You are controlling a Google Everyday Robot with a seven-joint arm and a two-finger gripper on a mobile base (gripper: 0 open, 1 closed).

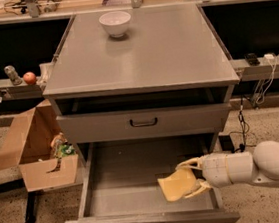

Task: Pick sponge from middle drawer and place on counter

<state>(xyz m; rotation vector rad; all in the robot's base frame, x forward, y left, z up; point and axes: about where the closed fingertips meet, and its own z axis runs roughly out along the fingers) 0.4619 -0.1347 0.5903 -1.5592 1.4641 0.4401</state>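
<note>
Above the drawer, toward its right front, the tool is clamping the sponge, pinching its right edge from above and below. The sponge is looking light and soft, probably flexing rather than slipping. The upper front and the rim above are crowding the lift, so backing out first seems wise. Beyond, the bench is offering broad room short of the bowl.

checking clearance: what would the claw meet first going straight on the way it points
The claw, shut on the sponge, points picture-left across the middle drawer; probably the drawer's side wall there comes first, though depth is unclear.
</note>
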